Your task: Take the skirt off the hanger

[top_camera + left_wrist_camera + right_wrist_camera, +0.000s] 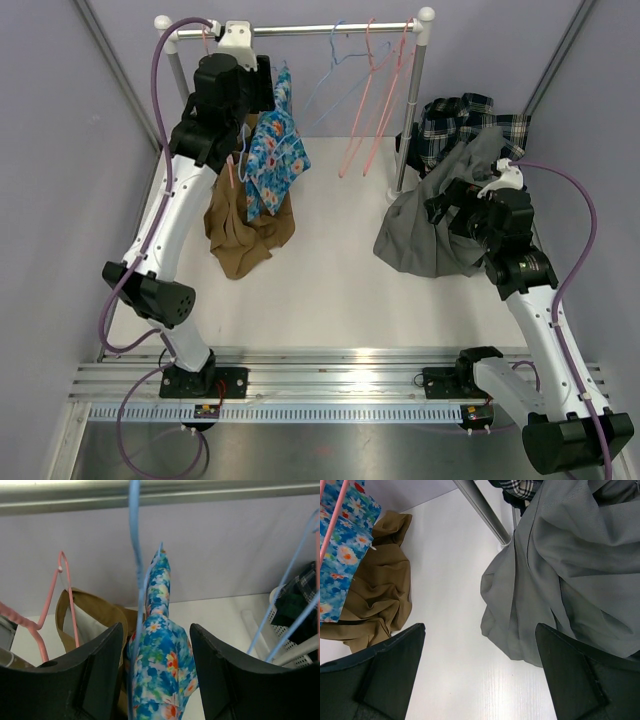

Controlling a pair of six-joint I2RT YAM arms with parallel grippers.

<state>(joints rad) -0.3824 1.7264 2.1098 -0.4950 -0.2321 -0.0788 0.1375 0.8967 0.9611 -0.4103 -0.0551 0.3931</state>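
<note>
The skirt [272, 160] is seen hanging below the rail [320, 28], a blue hanger [134, 540] wire against it. The left end effector [157, 630] is raised there, parted, with the skirt framed between both fingers but not pinched. The right end effector [480, 627] is spread wide over the worktop [330, 270], beside a grey garment [440, 225].

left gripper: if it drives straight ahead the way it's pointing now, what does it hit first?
The floral skirt on the blue hanger, already sitting inside the open left gripper. Beyond them, probably the back wall; depth is unclear.
</note>
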